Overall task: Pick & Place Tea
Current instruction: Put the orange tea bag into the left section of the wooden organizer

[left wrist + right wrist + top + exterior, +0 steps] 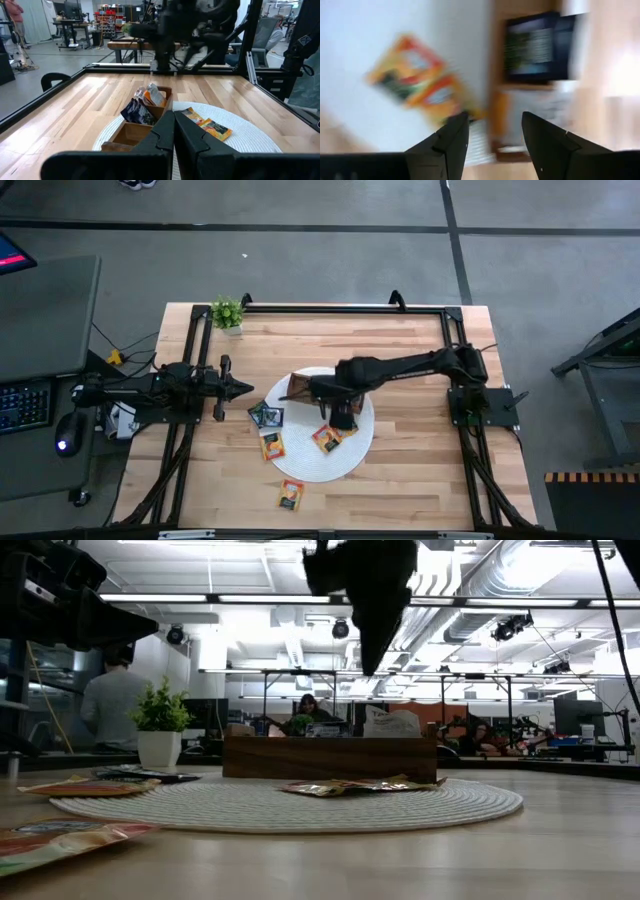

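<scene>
I see a pale wooden surface [420,380] with a round white woven mat [350,455] at the centre of the frame. My right gripper [342,418] hangs over the mat with its fingers [451,137] spread apart and empty; two flat orange sachets [331,436] lie on the mat just below it. The brown wooden box [300,385] sits at the mat's upper edge with dark and pale sachets inside. More sachets lie left of the mat: a dark pair [266,416], an orange one [272,445], another [291,494] lower down. Print on them is unreadable. My left gripper [240,387] waits at the left, pinched closed.
</scene>
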You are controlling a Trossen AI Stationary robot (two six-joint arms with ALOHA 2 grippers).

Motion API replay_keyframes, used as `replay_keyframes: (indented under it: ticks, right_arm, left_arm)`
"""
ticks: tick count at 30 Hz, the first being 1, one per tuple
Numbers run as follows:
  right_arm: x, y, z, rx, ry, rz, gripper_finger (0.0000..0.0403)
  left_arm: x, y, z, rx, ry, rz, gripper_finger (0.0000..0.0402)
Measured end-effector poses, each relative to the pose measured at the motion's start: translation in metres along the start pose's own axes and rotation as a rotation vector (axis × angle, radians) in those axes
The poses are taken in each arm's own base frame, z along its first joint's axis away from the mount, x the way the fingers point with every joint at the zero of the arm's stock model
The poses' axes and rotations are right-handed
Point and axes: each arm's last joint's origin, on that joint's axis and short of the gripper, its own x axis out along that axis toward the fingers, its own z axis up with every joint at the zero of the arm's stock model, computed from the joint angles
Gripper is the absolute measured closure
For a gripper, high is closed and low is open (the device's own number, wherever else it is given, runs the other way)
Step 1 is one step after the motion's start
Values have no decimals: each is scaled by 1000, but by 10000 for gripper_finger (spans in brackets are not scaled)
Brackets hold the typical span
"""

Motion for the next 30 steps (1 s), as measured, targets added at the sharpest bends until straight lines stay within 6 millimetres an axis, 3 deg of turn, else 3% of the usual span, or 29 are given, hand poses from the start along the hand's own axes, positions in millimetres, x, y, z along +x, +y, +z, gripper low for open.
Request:
replay_keyframes:
  ticks: [8,13,21,30]
  right_arm:
    - [-6,44,-15,-197,54,279,221]
    - [13,67,-40,-272,1,339,221]
    - [46,94,-73,-393,-176,223,222]
    - [62,109,-81,-536,-394,29,222]
  left_arm:
    - [0,0,0,0,0,1,401]
    - [0,0,0,0,0,1,401]
    - [0,0,0,0,0,1,401]
    - [0,0,0,0,0,1,401]
